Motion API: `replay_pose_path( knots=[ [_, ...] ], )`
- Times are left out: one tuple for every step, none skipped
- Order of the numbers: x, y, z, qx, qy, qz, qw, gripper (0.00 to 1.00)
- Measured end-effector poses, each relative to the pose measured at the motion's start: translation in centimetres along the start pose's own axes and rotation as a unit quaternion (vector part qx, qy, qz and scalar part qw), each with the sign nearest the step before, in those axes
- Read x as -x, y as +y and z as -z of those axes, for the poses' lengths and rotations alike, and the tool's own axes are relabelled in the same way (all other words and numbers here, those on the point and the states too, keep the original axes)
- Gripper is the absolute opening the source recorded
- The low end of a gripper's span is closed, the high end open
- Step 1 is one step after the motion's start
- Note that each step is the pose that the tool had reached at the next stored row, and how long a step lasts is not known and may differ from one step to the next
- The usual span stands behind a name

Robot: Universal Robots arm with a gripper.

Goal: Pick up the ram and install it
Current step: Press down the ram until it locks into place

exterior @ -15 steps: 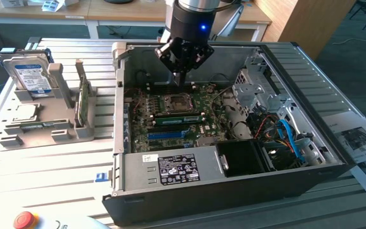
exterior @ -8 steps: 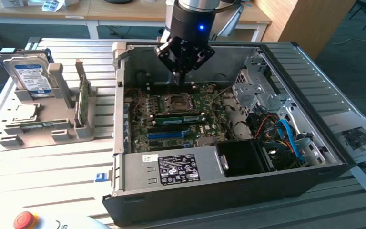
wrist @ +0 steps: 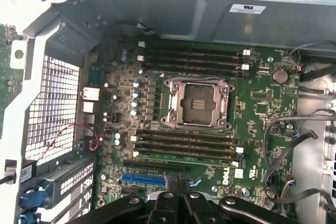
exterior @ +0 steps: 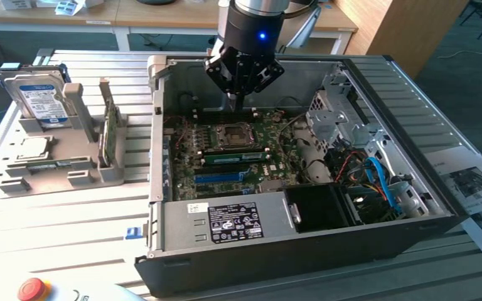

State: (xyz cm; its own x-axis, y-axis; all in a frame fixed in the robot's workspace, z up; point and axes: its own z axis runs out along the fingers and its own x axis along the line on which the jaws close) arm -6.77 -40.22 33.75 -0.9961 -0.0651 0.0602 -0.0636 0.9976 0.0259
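A slim green ram (exterior: 236,156) stands in one of the long black slots on the motherboard (exterior: 224,175), just beside the CPU socket (exterior: 228,134). In the wrist view the ram (wrist: 184,153) shows as a greenish strip among the slots below the socket (wrist: 197,103). My gripper (exterior: 235,103) hangs inside the open computer case, above the board and clear of the ram. Its fingers (wrist: 177,179) are shut together with nothing between them.
The case walls (exterior: 161,125) surround the board, with cables (exterior: 375,172) and a drive cage (exterior: 341,113) on the exterior view's right. A grey fixture (exterior: 65,169) on the exterior view's left holds a hard drive (exterior: 40,97) and an upright green card (exterior: 107,135). A red stop button (exterior: 33,288) sits near the front.
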Motion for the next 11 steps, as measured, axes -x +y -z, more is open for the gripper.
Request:
replay_pose_path(
  knots=[
    [0.00, 0.00, 0.00, 0.0000, 0.0000, 0.000, 1.0000, 0.10],
    [0.01, 0.00, 0.00, 0.0000, -0.0008, 0.000, 1.0000, 0.10],
    [0.00, 0.01, -0.01, -0.0003, -0.0019, 0.000, 1.0000, 0.10],
    [0.00, 0.02, 0.00, -0.0010, -0.0031, 0.000, 1.0000, 0.10],
    [0.00, 0.03, 0.01, -0.0017, -0.0047, 0.000, 1.0000, 0.10],
    [0.00, 0.05, 0.00, -0.0023, -0.0064, 0.000, 1.0000, 0.10],
    [0.00, 0.08, -0.01, -0.0031, -0.0082, 0.000, 1.0000, 0.10],
    [0.00, 0.10, 0.00, -0.0041, -0.0103, 0.000, 0.9999, 0.10],
    [0.00, 0.12, 0.00, -0.0052, -0.0126, 0.000, 0.9999, 0.10],
    [0.00, 0.14, -0.01, -0.0062, -0.0148, 0.000, 0.9999, 0.10],
    [-0.01, 0.16, 0.00, -0.0073, -0.0169, 0.000, 0.9998, 0.10]
  ],
)
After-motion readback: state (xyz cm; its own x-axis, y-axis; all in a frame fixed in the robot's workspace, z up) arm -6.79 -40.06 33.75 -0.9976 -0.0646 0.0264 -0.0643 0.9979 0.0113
